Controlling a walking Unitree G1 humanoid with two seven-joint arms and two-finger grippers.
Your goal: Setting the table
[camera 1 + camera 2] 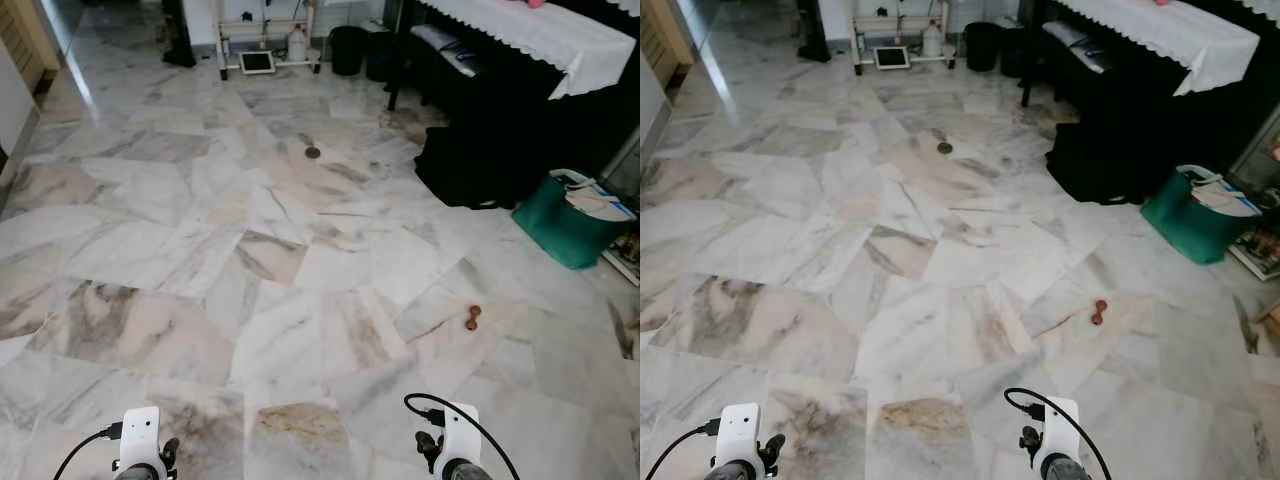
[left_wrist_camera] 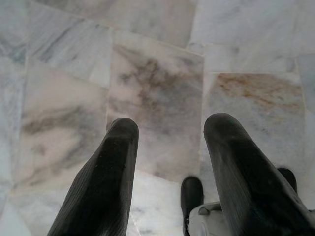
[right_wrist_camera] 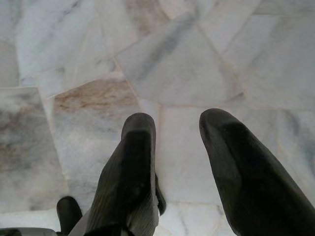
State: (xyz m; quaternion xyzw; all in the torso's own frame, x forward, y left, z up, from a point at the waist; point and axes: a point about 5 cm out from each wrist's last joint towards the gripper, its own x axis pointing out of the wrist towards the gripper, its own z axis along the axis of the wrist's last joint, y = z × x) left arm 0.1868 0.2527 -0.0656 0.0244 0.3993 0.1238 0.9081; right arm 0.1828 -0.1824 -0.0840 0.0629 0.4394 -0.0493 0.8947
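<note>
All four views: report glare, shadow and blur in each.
Left eye view: sharp, window glare streaks the marble floor at far left, deep shadow under the piano. Right eye view: the same. Left wrist view: floor sharp, left gripper soft-focus, jaws open. Right wrist view: right gripper likewise, evenly lit.

The floor (image 1: 300, 260) spreads ahead of the robot. A small object (image 1: 472, 317) lies on it ahead to the right, and a disc (image 1: 312, 153) lies farther off near the middle. By the right edge stands a basket (image 1: 560, 225) with papers (image 1: 598, 200) in it; a dark bag (image 1: 460, 165) sits just left of it. Behind both stands a piano (image 1: 500, 70) with a cloth (image 1: 540, 30) on top. At the far edge stands a rack (image 1: 268, 40), a tablet (image 1: 257, 62) leaning at its foot, and a bin (image 1: 347, 50) to its right.
</note>
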